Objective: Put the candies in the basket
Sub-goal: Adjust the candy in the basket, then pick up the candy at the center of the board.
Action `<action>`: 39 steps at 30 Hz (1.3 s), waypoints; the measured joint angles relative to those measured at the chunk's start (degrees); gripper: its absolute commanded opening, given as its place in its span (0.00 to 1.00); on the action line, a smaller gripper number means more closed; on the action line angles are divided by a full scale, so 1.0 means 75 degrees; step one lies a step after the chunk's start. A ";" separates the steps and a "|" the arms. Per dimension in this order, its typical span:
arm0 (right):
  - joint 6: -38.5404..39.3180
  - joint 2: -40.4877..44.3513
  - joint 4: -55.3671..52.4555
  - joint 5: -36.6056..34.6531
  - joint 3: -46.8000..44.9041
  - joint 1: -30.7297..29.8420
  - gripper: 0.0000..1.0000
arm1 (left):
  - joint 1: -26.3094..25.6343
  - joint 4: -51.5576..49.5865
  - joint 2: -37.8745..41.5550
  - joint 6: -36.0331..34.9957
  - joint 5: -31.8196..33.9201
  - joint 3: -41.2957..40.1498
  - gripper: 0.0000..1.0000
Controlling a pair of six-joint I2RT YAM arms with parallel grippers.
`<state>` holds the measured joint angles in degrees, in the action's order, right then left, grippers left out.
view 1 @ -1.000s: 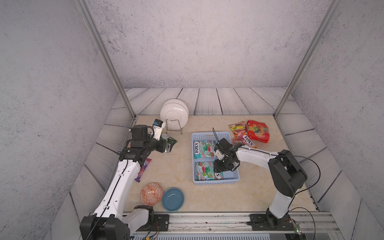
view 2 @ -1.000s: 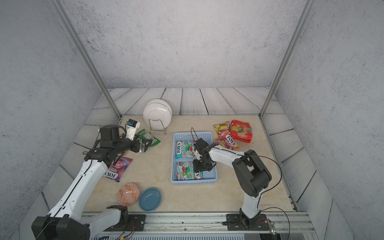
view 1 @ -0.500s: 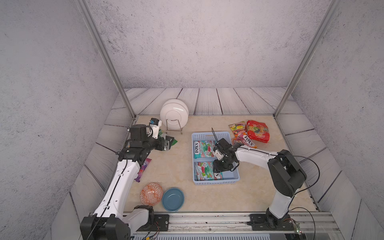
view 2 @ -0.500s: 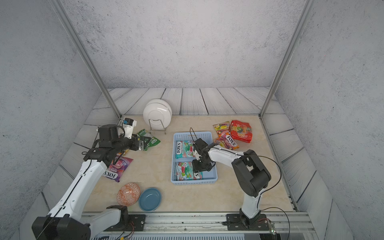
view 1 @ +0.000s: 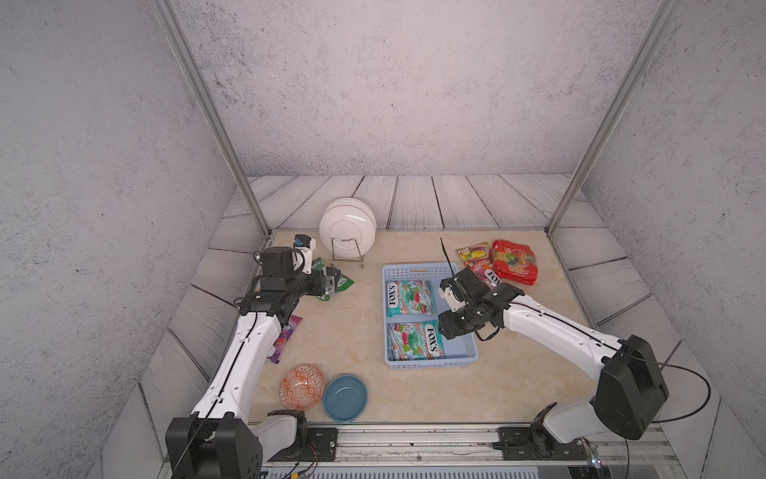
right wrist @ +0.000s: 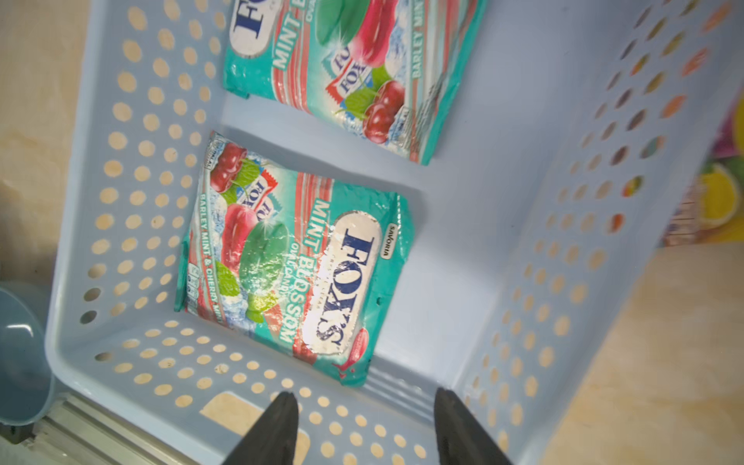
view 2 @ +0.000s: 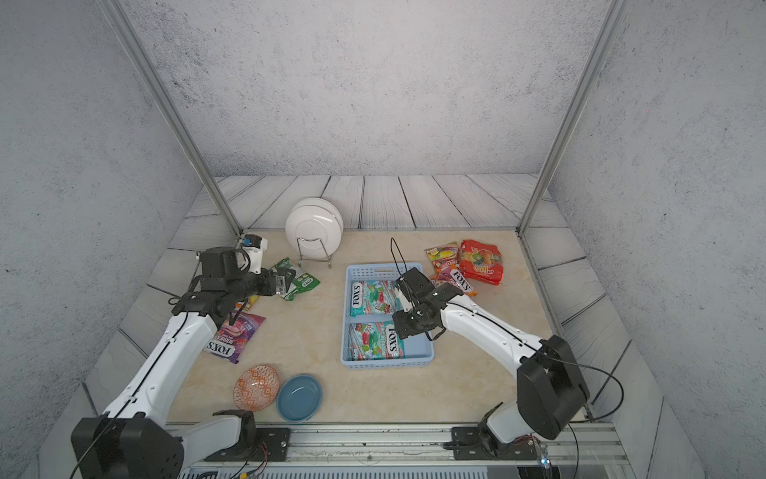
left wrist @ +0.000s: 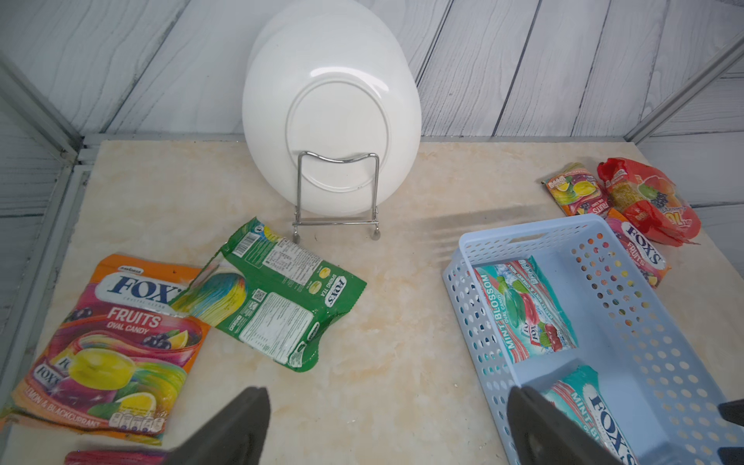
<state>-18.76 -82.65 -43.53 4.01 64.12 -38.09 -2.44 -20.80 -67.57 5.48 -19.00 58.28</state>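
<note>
Basket (view 1: 418,270): right tool (right wrist: 364,426) released and empty above it, two bags flat inside.
First teal bag (right wrist: 290,261) lies just ahead of that tool, second teal bag (right wrist: 342,68) beyond; bare floor runs alongside to the perforated wall. Left tool (left wrist: 386,426) spread wide, empty; green bag (left wrist: 277,298) ahead on open tabletop (left wrist: 402,322), touching orange bag (left wrist: 108,346).

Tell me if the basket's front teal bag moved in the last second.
No. The front teal bag still lies at the front wall of the basket.
</note>
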 measured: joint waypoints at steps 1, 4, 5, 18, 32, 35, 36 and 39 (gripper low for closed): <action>0.0058 0.0143 -0.0055 -0.0189 0.0000 0.0000 0.66 | 0.0012 0.0020 -0.0038 0.0058 0.0032 0.0000 0.98; 0.0256 0.0568 -0.0187 -0.0764 0.0000 0.0000 0.71 | 0.0035 0.0047 -0.0140 0.0280 0.0067 0.0000 0.98; 0.0312 0.0694 -0.0239 -0.0944 0.0000 0.0000 0.72 | 0.0061 0.0050 -0.0172 0.0361 0.0067 0.0000 0.98; 0.1419 0.2381 -0.0070 -0.3045 -0.0452 0.0000 0.91 | 0.0877 0.0396 -0.0659 0.1585 0.0105 -0.0111 0.99; 0.2040 0.3710 0.0982 -0.4159 -0.1670 0.0000 0.95 | 0.1390 0.0697 -0.1274 0.2602 -0.0079 -0.0195 0.97; 0.2139 0.3893 0.1172 -0.4351 -0.1827 0.0000 0.95 | 0.1510 0.0807 -0.1504 0.2789 -0.0114 -0.0195 0.97; 0.2186 0.3963 0.1221 -0.4398 -0.1883 0.0000 0.95 | 0.1530 0.0836 -0.1594 0.2841 -0.0117 -0.0195 0.97; 0.2288 0.4144 0.1355 -0.4552 -0.1961 0.0000 0.96 | 0.1577 0.0877 -0.1877 0.2955 -0.0131 -0.0195 0.97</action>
<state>-1.61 -51.57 -33.36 -30.13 49.41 -38.09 9.39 -14.22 -81.65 27.64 -19.99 56.82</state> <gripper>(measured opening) 0.958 0.969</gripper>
